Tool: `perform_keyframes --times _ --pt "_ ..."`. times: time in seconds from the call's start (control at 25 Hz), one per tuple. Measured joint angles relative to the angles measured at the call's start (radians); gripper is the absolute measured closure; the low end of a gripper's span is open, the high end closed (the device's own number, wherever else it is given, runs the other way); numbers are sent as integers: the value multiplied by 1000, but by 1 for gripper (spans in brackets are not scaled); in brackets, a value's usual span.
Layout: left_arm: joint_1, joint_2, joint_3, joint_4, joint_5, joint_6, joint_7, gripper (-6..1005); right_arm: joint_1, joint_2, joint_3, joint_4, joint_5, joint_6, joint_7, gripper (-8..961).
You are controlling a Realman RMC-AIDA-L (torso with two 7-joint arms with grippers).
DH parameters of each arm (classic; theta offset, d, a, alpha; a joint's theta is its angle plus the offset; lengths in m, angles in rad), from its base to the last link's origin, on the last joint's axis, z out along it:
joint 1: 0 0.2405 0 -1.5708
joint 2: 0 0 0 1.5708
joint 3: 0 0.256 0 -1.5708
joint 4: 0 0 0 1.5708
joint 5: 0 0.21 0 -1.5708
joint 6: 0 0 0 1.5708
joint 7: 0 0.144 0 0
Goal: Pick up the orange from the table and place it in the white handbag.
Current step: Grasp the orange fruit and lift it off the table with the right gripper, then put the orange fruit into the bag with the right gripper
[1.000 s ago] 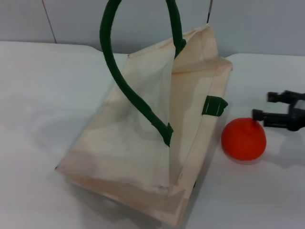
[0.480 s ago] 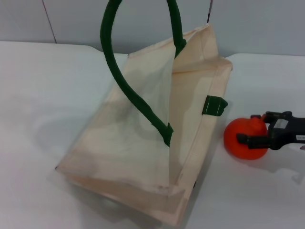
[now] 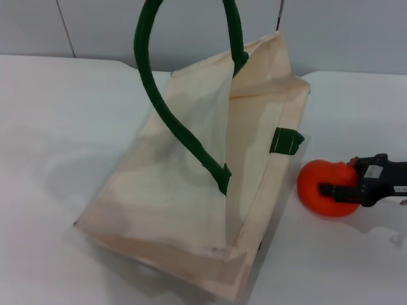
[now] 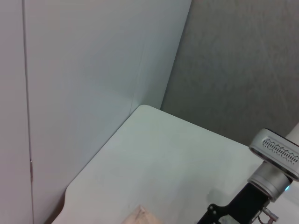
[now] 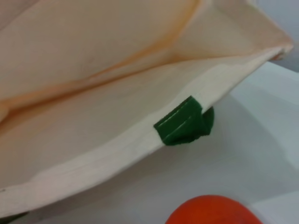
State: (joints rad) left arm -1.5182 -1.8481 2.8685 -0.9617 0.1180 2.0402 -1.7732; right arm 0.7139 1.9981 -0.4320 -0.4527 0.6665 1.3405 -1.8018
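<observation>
A: Fruit position? Round orange-red orange (image 3: 325, 196) sits on the white counter (image 3: 57, 114), just beside the cream cloth handbag (image 3: 191, 190).

B: Right end effector (image 3: 336, 185) brackets it sideways for lifting; full clench unclear.

We see the white handbag (image 3: 191, 190) as woven cloth, matt cream, its thin side panel letting some light through and its edges folded into thick, stitched seams. Its handles (image 3: 159, 95) look like thick dark green webbing, and the green tab (image 5: 184, 122) at the seam shows a ribbed, slightly shiny weave. The orange (image 3: 321, 190) has a smooth, faintly glossy bright skin. The table (image 3: 57, 108) is a smooth white surface with a dull sheen. The right gripper (image 3: 340, 187) looks like matt black plastic. In the left wrist view we see a silvery metal collar (image 4: 275, 161) above black parts.
</observation>
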Motion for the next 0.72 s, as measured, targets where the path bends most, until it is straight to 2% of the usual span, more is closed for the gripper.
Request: perform_keyframes --times 0.2,0.36,0.56,0.72 --pt "0 0 0 0 0 0 -1 878 -7 0 6 -2 36 0 -27 386" --pt "1 0 0 1 0 0 -2 878 -28 -7 7 -15 147 59 -62 419" --pt "-5 0 0 5 10 1 -3 878 -64 -20 7 -112 317 173 -76 467" --pt "-6 1 0 5 12 2 -3 878 -56 -22 7 -149 411 197 -76 507"
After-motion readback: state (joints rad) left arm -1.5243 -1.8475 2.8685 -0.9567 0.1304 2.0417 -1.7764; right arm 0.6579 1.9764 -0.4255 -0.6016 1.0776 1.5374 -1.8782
